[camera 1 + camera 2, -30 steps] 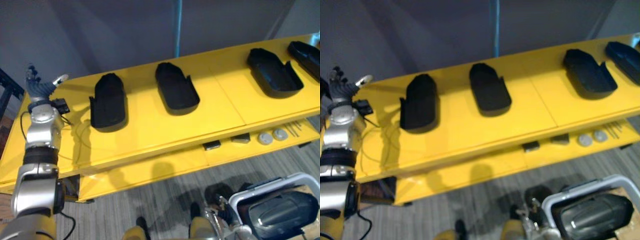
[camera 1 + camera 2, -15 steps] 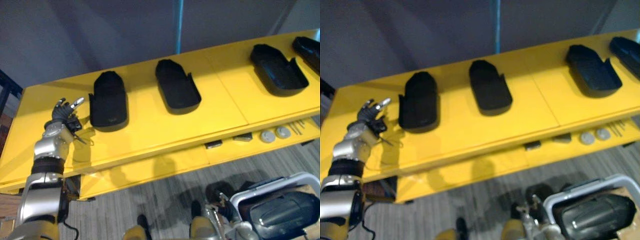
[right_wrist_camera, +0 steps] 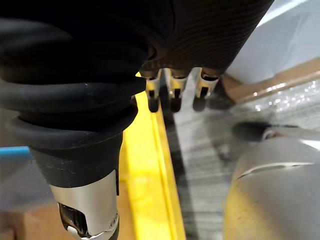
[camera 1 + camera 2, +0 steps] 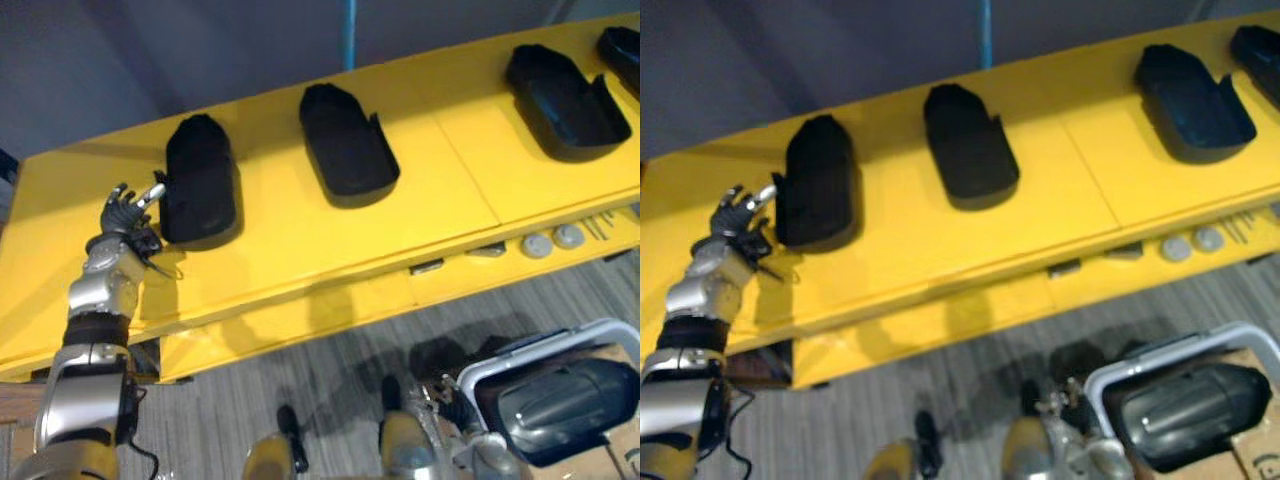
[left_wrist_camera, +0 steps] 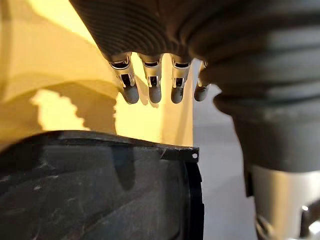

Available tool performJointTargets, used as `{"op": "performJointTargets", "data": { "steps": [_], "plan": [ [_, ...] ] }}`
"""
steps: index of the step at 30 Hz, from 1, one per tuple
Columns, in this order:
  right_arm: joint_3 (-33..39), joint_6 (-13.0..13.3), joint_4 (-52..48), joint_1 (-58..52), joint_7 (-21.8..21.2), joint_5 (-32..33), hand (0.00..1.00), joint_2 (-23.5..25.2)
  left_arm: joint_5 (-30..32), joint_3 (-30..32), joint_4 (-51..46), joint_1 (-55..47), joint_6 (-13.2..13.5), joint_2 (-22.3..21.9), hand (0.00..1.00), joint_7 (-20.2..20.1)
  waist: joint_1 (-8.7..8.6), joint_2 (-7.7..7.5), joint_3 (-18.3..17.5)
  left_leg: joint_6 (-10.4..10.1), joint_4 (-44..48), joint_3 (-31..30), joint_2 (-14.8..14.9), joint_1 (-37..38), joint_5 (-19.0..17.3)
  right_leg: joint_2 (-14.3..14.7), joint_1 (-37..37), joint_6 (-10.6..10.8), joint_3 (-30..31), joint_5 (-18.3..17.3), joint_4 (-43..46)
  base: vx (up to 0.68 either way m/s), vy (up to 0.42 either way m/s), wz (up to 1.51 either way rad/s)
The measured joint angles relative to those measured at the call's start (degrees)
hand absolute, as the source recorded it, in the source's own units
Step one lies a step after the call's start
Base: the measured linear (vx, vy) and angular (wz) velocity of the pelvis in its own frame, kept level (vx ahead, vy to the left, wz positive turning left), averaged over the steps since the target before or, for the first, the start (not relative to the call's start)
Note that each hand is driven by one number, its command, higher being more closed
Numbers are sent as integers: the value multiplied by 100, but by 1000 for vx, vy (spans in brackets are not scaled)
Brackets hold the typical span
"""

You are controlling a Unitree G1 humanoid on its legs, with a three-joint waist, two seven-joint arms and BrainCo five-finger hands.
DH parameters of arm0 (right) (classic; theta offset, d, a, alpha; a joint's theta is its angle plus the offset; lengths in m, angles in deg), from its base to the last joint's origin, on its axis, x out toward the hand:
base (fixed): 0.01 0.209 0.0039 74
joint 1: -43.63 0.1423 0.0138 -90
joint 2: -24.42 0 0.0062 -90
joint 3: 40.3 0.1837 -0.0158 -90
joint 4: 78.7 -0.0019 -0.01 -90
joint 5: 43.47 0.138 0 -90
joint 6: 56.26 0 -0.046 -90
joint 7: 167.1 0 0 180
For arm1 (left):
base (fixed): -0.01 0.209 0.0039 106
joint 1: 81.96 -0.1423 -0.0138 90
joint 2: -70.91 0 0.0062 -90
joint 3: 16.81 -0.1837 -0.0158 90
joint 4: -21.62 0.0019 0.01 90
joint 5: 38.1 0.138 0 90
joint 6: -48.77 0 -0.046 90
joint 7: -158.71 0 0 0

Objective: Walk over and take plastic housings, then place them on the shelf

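1. presently at the head of the list: yellow shelf (image 4: 300,235), with a long top board and a narrow lower ledge along its front.
2. left hand (image 4: 123,213), raised over the shelf's left end; fingers spread and close to straight, nothing held; thumb tip just beside the rim of the first housing, contact not clear. in the left wrist view, fingers (image 5: 152,87) straight above the shelf top, with that housing's rim just past them.
3. first housing (image 4: 200,180), black plastic, lying on the shelf top near its left end.
4. second housing (image 4: 345,150), black, on the shelf top toward its middle, well apart from the first.
5. third housing (image 4: 565,100), black, hollow side up, on the shelf top toward its right end.
6. fourth housing (image 4: 622,40), black, at the shelf's far right end, cut off by the frame.
7. two grey discs (image 4: 553,241), side by side on the shelf's lower ledge, toward its right end.
8. small dark blocks (image 4: 425,267), on the same ledge, nearer the shelf's middle.
9. white-framed cart (image 4: 530,358), on the floor in front of the shelf's right end, with a dark housing (image 4: 565,400) lying inside it.
10. right hand (image 3: 172,92), seen in the right wrist view; fingers hanging relaxed, nothing in them, a yellow shelf edge past them.
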Motion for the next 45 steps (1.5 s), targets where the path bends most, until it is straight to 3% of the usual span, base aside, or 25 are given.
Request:
{"op": "performJointTargets", "data": {
  "steps": [10, 27, 38, 43, 45],
  "plan": [
    [-40, -13, -37, 202, -1, 6, 0, 6, -180, -10, -193, 19, 58, -1, 0, -252, 85, -92, 134, 13, 12, 9, 2, 44, -14, -5, 17, -13, 10, -49, 96, 16, 1, 0],
    [-36, -74, -10, 187, -39, -4, 0, 5, -214, -9, -199, -34, 45, -3, 0, -254, 111, -95, 138, 13, -82, 62, -7, 144, -10, -9, 24, 0, 46, -87, 136, -2, 0, -1],
    [-36, -74, 56, 186, -16, -4, 0, 5, -416, -3, -157, -56, 202, -113, 0, 86, 104, -96, 137, 13, -94, 95, -3, 192, -10, -2, 46, 2, 79, -88, 136, 1, 1, -2],
    [-39, -12, 127, 183, 152, -12, 0, 46, -402, 6, 45, -66, 606, -213, 0, 794, 69, -97, 136, 12, -112, 141, 1, 253, -11, 6, 62, 2, 116, -87, 133, 5, 2, -4],
    [-40, 122, 176, 112, 387, -13, 0, 75, -381, 72, 70, -66, 1211, -297, 0, 1174, 73, -97, 135, 12, -111, 129, 3, 261, -11, 7, 82, 3, 100, -86, 123, 0, 0, 0]
  ]
}}
